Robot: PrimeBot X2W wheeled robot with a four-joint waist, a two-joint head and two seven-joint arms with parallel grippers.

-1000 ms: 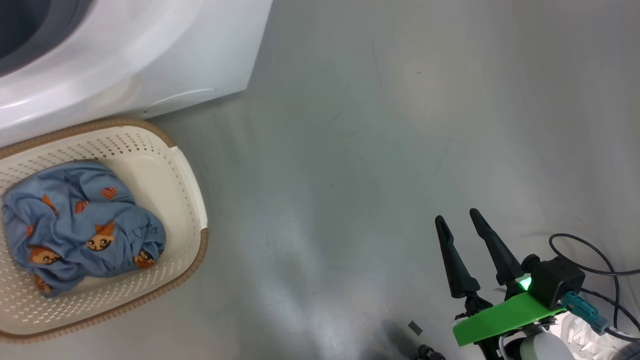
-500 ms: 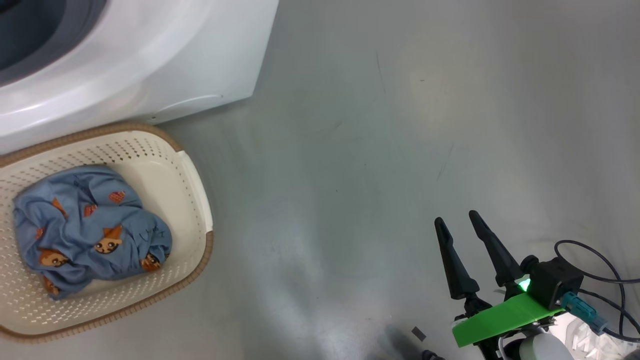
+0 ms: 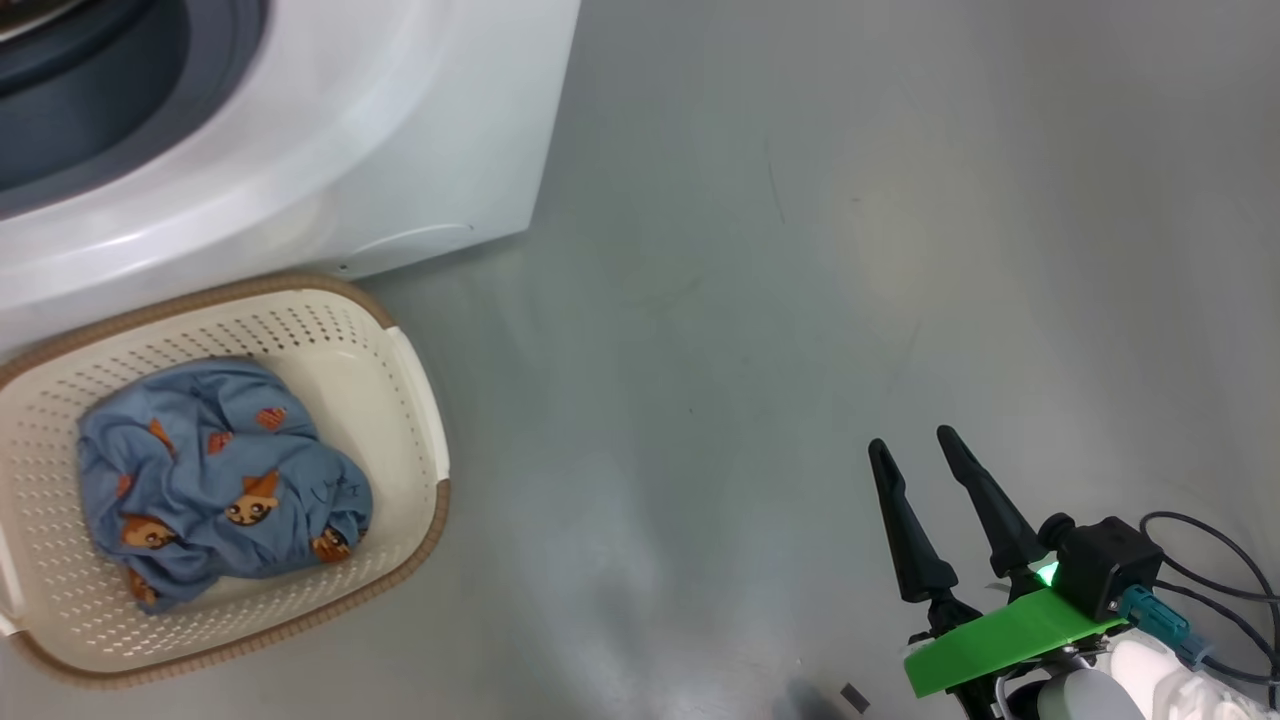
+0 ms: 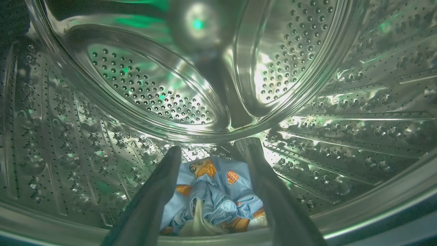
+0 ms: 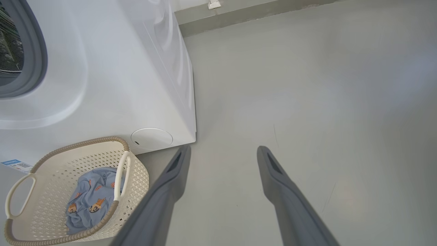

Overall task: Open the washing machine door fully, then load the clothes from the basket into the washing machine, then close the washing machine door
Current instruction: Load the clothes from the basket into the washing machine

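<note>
light blue fabric printed with small orange-brown cartoon figures: one crumpled piece of the clothes (image 4: 218,194), a pale strip showing in its folds, lies on the bottom of the perforated steel drum (image 4: 153,95). it sits between the wide-spread fingers of the left gripper (image 4: 212,145), which look clear of it. a second bundle (image 3: 220,480) lies in the cream basket (image 3: 415,400), just beside the washing machine (image 3: 400,130). the right gripper (image 3: 912,440) hangs with jaws apart over the grey floor (image 3: 750,300), well apart from the basket.

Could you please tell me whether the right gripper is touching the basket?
Apart. The head view shows the right gripper open over bare floor, well clear of the basket.
</note>
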